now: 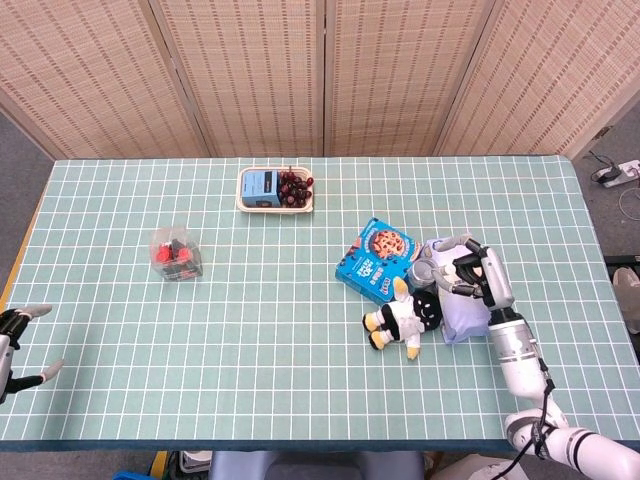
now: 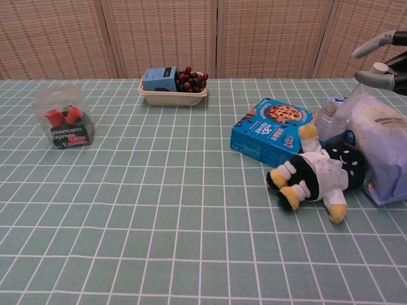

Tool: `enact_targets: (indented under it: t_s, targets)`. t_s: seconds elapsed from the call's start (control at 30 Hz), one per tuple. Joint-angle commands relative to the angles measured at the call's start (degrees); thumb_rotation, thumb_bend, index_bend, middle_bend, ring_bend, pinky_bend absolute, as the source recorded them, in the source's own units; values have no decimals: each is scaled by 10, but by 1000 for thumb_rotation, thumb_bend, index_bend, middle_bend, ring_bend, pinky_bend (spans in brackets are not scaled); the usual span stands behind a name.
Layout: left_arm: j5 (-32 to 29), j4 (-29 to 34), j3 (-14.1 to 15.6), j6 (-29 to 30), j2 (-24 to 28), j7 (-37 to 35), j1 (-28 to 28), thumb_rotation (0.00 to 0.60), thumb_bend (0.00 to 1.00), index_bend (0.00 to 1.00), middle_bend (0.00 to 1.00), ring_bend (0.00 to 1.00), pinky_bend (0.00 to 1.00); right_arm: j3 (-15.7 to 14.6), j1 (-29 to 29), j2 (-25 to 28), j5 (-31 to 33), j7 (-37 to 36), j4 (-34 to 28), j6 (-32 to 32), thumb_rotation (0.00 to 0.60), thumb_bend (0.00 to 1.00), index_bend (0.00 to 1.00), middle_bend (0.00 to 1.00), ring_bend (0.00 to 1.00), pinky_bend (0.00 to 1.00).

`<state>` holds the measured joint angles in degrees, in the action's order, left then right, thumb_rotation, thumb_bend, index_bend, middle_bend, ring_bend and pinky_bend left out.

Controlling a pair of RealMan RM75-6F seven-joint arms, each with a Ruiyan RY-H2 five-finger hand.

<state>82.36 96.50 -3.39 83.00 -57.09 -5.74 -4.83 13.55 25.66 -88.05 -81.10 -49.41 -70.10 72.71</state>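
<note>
Both arms are silver-grey jointed tubes ending in the black-and-grey right hand (image 1: 470, 275) and left hand (image 1: 18, 345).

One cookie box (image 1: 378, 258), one plush toy (image 1: 405, 316), one pale bag (image 1: 462, 312), one clear bottle (image 2: 332, 118), one capsule tub (image 1: 176, 255) and one tray (image 1: 277, 204) of grapes are counted on the counter (image 1: 250, 340). Two hands are recorded.
</note>
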Motion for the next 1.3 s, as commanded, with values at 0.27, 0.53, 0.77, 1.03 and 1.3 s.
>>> enact_targets:
  t_s: [0.27, 0.53, 0.77, 1.03, 1.3]
  targets:
    - [2, 1, 1, 1, 0, 2, 0, 600, 169, 285, 266, 200, 473, -20, -40, 64, -58, 69, -77, 90, 600, 139, 410, 1000, 1000, 1000]
    - [5, 3, 2, 2, 0, 7, 0, 600, 169, 285, 266, 200, 473, -37, -93, 144, -59, 225, -182, 142, 600, 137, 407, 1000, 1000, 1000]
    - [11, 9, 3, 11, 1, 15, 4, 600, 169, 286, 267, 200, 473, -37, -140, 162, -23, 434, -236, 195, 600, 163, 407, 916, 961, 1000]
    - [19, 18, 6, 22, 3, 25, 8, 600, 169, 286, 268, 200, 473, -60, -180, 163, -31, 575, -256, 240, 600, 169, 407, 707, 741, 906]
    - [25, -2, 5, 43, -11, 22, 17, 600, 169, 295, 292, 222, 473, -60, -212, 139, -48, 592, -214, 293, 600, 169, 407, 543, 500, 574]
